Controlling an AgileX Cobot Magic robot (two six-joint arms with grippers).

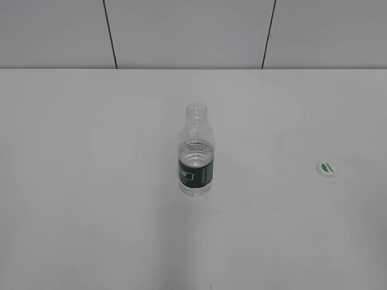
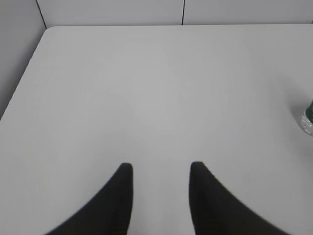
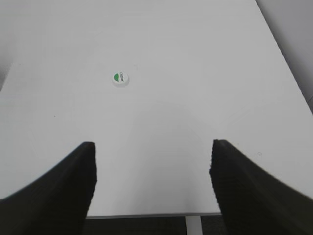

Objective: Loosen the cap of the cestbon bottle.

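The cestbon bottle [image 1: 196,154] stands upright in the middle of the white table, its threaded neck bare and open. A sliver of it shows at the right edge of the left wrist view [image 2: 307,117]. The cap [image 1: 327,168], white with a green leaf mark, lies flat on the table well to the right of the bottle; it also shows in the right wrist view [image 3: 120,78]. My left gripper [image 2: 161,167] is open and empty over bare table, left of the bottle. My right gripper [image 3: 152,146] is wide open and empty near the table's front edge, short of the cap.
The white table [image 1: 91,199] ends at a grey panelled wall [image 1: 181,30] behind. Its front edge [image 3: 146,214] shows below my right gripper, its left edge [image 2: 22,83] in the left wrist view.
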